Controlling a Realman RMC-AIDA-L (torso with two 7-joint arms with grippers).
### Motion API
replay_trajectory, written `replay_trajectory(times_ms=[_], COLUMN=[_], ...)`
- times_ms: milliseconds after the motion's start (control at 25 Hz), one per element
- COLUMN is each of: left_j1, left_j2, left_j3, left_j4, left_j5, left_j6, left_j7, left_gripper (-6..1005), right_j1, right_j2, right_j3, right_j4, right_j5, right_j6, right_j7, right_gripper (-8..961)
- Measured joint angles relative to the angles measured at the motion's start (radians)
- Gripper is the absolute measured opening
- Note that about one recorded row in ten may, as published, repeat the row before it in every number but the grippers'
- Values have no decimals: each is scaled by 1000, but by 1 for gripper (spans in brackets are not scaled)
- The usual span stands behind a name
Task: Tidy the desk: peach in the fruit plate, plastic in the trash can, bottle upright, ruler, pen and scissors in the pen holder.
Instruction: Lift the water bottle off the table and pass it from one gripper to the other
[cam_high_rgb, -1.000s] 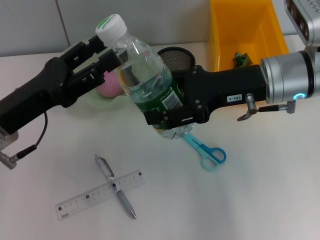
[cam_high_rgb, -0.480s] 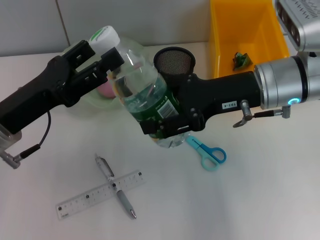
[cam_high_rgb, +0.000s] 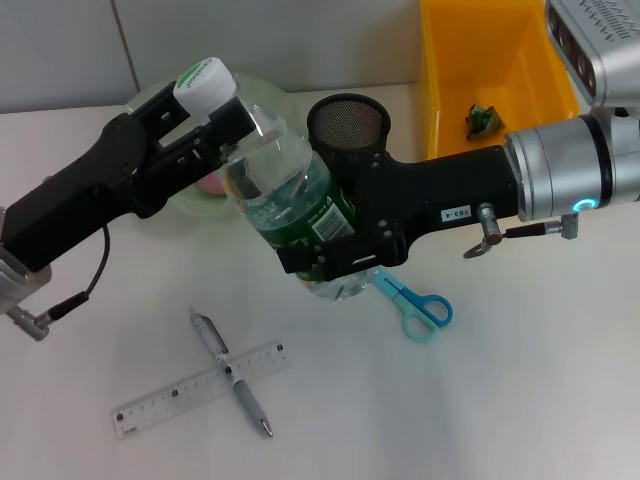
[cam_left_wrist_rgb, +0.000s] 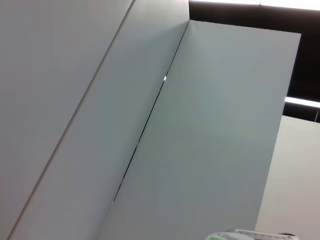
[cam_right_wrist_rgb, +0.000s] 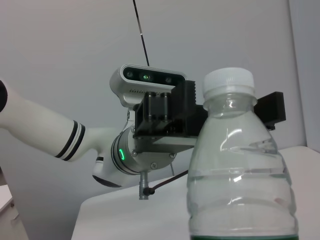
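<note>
A clear bottle (cam_high_rgb: 285, 185) with a green label and white cap hangs tilted above the table, cap toward the far left. My right gripper (cam_high_rgb: 335, 258) is shut on its lower body. My left gripper (cam_high_rgb: 213, 112) is closed around its neck, one black finger (cam_right_wrist_rgb: 170, 116) on each side of the bottle (cam_right_wrist_rgb: 235, 165). The pink peach (cam_high_rgb: 208, 185) lies in the green fruit plate (cam_high_rgb: 190, 205), mostly hidden behind the left arm. Blue scissors (cam_high_rgb: 418, 306), a ruler (cam_high_rgb: 198, 389) and a pen (cam_high_rgb: 231, 373) lie on the table. The black mesh pen holder (cam_high_rgb: 347, 122) stands behind the bottle.
A yellow trash can (cam_high_rgb: 500, 75) at the far right holds a green piece of plastic (cam_high_rgb: 482, 118). The pen lies across the ruler at the near left. White table (cam_high_rgb: 520, 400) stretches to the near right. The left wrist view shows wall panels and the cap's edge (cam_left_wrist_rgb: 250, 235).
The bottle has tipped further, its cap moving left toward my left gripper, while my right gripper shifted slightly left and down with the bottle's base.
</note>
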Motion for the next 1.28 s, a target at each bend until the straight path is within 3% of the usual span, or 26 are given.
replay_trajectory(times_ms=[760,1040,1280], left_j1=[-4,-4,-4], left_j2=[0,0,0], left_j3=[-6,-3,-2], left_j4=[-11,-12,-18], left_j5=[0,0,0], left_j6=[7,4,0], left_j7=[13,13,13], left_gripper=[786,590,549], right_j1=[8,8,8], right_j2=[0,0,0], right_j3=[-1,-1,-1], right_j4=[15,15,16], right_j5=[0,0,0], right_j6=[3,3,3], right_j7=[-6,-6,-9], right_gripper=[771,771,771])
